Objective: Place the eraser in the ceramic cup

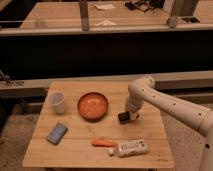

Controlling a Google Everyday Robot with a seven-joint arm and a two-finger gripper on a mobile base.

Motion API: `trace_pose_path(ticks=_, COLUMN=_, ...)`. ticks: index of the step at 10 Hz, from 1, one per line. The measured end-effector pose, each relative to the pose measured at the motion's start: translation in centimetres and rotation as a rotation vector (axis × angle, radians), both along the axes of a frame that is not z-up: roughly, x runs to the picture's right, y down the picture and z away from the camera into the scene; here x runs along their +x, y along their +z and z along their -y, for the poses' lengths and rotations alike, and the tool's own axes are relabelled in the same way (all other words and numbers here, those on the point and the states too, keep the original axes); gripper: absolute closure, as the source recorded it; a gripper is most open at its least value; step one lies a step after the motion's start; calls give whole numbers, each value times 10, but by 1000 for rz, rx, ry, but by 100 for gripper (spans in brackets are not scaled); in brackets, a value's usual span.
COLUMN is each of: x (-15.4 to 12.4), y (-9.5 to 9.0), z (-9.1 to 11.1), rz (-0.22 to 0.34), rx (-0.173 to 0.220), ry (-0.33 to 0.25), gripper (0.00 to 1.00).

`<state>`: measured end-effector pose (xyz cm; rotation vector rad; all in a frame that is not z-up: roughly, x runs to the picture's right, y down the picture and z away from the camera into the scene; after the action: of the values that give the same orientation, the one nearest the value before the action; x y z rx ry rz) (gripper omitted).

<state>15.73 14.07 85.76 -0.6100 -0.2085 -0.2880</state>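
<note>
Claw point(131, 116) first: it is down low over the right half of the bench point(75, 150), hanging from the white arm point(170, 107) that comes in from the right edge of my view. The eraser point(123, 117) shows as a small dark block right at the claw's tip, on its left side, and seems to be sitting on the wood. The claw stands part open, but I cannot tell whether it has hold of the eraser or only touches it; the two run together into one dark patch. I cannot make out the eraser's long axis from here either.

What the next move turns on, as I judge it, is the line to the cup point(58, 102). The cup stands upright near the far left corner of the bench, well apart from the claw. The orange bowl point(93, 106) sits between them, almost on the straight path, so the carry would have to pass over it or around it.

Nearer to me lie a blue pad point(57, 133) at the left, an orange stick-like thing point(104, 143) I cannot identify, and a white bottle point(131, 147) on its side just beside it. All three are off the path. The arm's base is cut off at the right.
</note>
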Motion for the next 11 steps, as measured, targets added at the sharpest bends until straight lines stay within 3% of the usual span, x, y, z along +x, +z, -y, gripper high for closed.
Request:
trace_pose_path(ticks=5, x=-3, y=-2, z=2, rz=15, rx=-1, ry=-4, gripper=75)
trace_pose_path(ticks=8, x=-4, y=-2, z=2, rz=23, rx=-6, ry=-8, gripper=73)
trace_pose_path(ticks=11, x=-9, y=-7, z=7, rz=34, rx=3, ry=-11, gripper=84)
